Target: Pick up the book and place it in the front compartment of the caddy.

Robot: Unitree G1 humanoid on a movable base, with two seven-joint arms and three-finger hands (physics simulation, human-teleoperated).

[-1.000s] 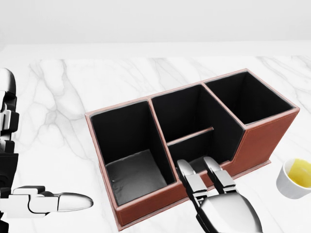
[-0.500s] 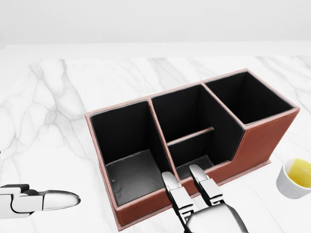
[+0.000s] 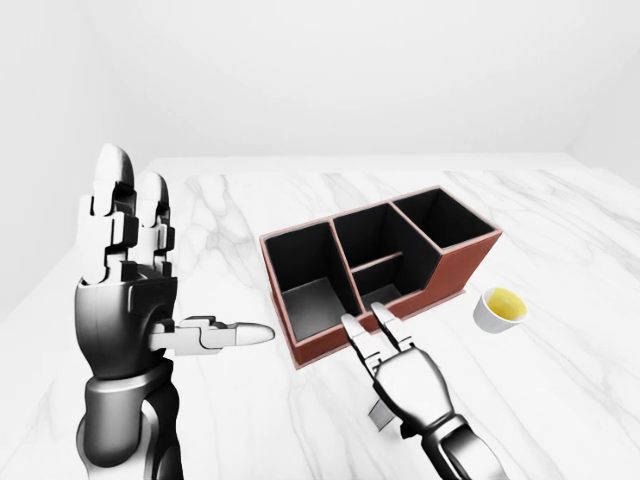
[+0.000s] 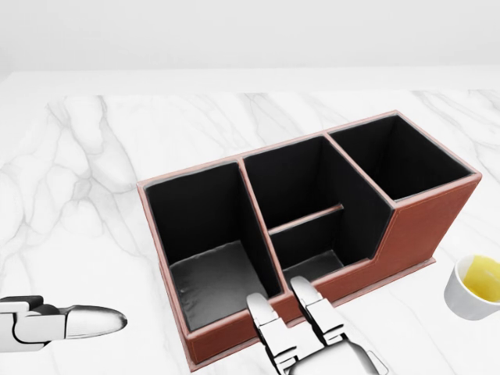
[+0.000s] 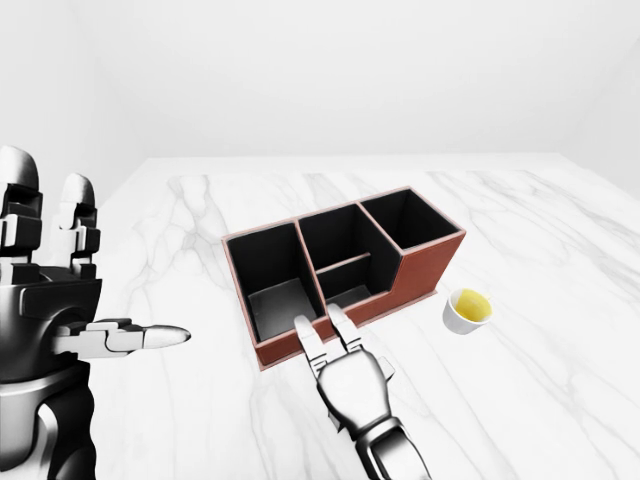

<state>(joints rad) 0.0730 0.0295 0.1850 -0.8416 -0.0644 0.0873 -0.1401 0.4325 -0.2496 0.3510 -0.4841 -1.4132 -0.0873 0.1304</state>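
Note:
A book shows partly, under my right hand. The caddy (image 4: 422, 226) is brown leather with black-lined compartments and stands on the white marble table in the middle of the head view. All its compartments that show look empty. My right hand (image 4: 285, 312) lies open and flat at the bottom of the head view, its fingertips (image 4: 306, 295) at the caddy's low near wall. My left hand (image 3: 185, 265) is raised at the left of the left-eye view, open, fingers pointing up and thumb pointing right, well apart from the caddy and holding nothing.
A small white cup (image 4: 476, 285) with yellow liquid stands right of the caddy, close to its right end. The marble table (image 3: 560, 210) stretches wide on all sides, with a pale wall behind it.
My right hand has slid left and down along the caddy's near wall in the head view. My left forearm has left that view's left edge; only the thumb still shows.

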